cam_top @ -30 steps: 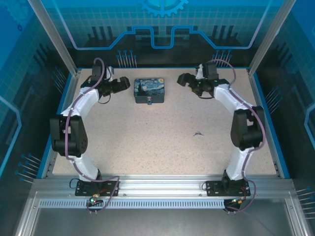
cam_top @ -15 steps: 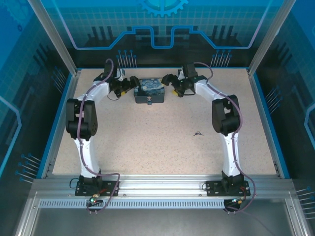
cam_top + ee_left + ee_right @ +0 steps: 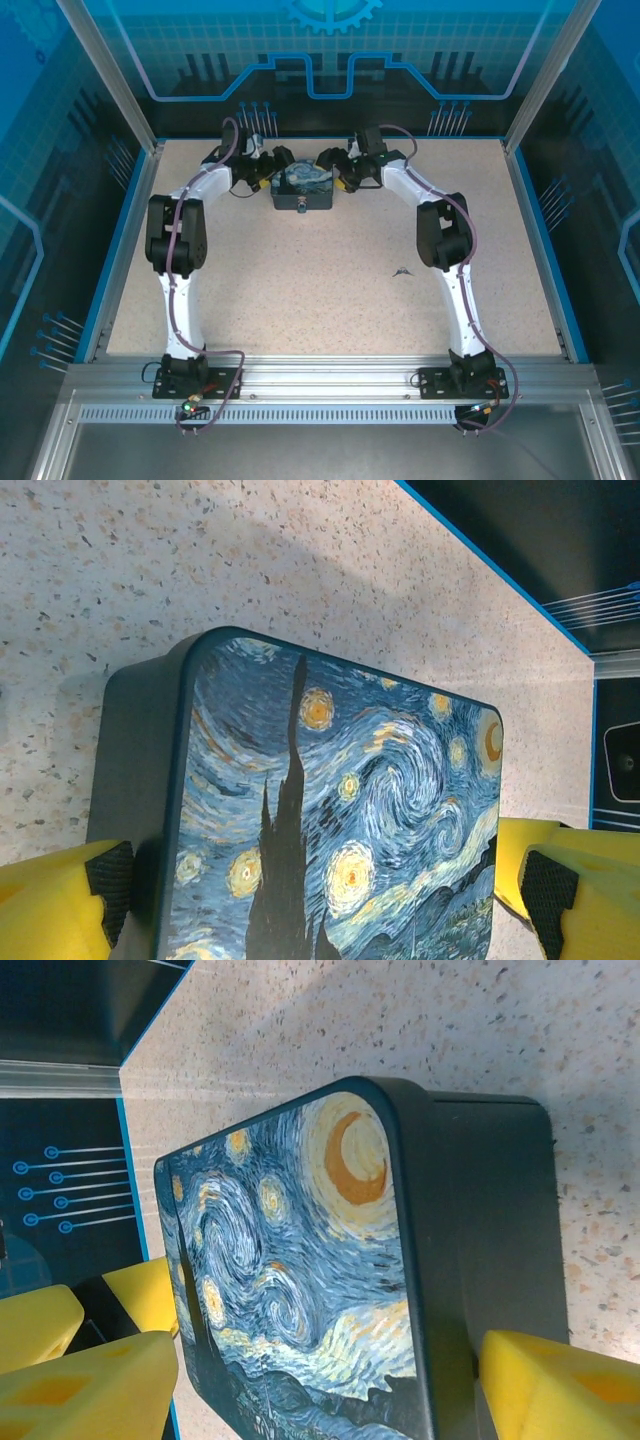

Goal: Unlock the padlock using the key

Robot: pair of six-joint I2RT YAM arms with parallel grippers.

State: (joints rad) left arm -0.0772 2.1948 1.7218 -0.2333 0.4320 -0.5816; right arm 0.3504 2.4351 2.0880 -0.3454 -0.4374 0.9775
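The padlock (image 3: 302, 210) is a tiny metal piece hanging at the front wall of the dark-blue Starry Night box (image 3: 305, 186). The key (image 3: 403, 271) lies alone on the table, well to the right and nearer the arms. My left gripper (image 3: 276, 170) is open and straddles the box's (image 3: 330, 810) left end, one yellow fingertip (image 3: 60, 900) on each side, with small gaps. My right gripper (image 3: 334, 172) straddles the right end of the box (image 3: 300, 1260). Its fingertips (image 3: 560, 1390) stand close to the walls, and I cannot tell whether they touch.
The speckled table (image 3: 300, 290) has a raised blue rim (image 3: 120, 240) and glass enclosure walls. The box sits near the back edge. A yellow finger of the left gripper (image 3: 140, 1295) shows beyond the box in the right wrist view.
Both arms swung inward from the sides to the box, and their grippers now straddle its ends. The right jaws have narrowed somewhat.
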